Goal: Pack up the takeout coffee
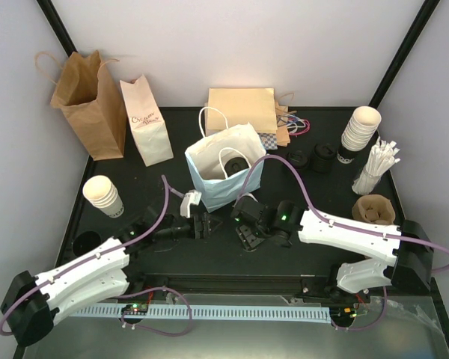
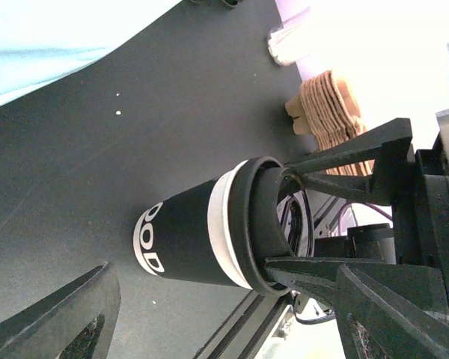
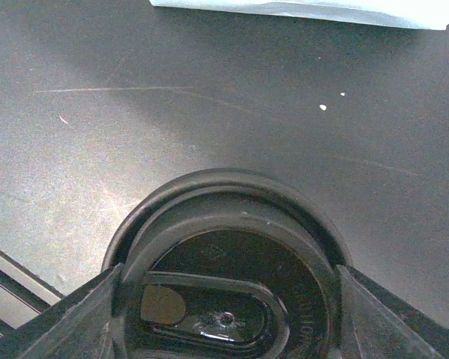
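near the middle of the surface [image 1: 209, 258] the coffee [image 2: 202, 239] stands upright with its black lid [image 3: 232, 247] on. the right gripper [image 3: 228, 273] is clamped on the lid from above, pinching it on both sides. just left of it, the left gripper [image 1: 198, 223] faces the coffee, spread apart and holding nothing. farther back stands an open blue bag [image 1: 224, 196].

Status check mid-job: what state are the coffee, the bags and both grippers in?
takeout coffee: lidded, upright, held at its top
right gripper: shut on the takeout coffee
left gripper: open, empty
light blue bag: upright, open
brown bag: upright, open
white bag: upright, top closed
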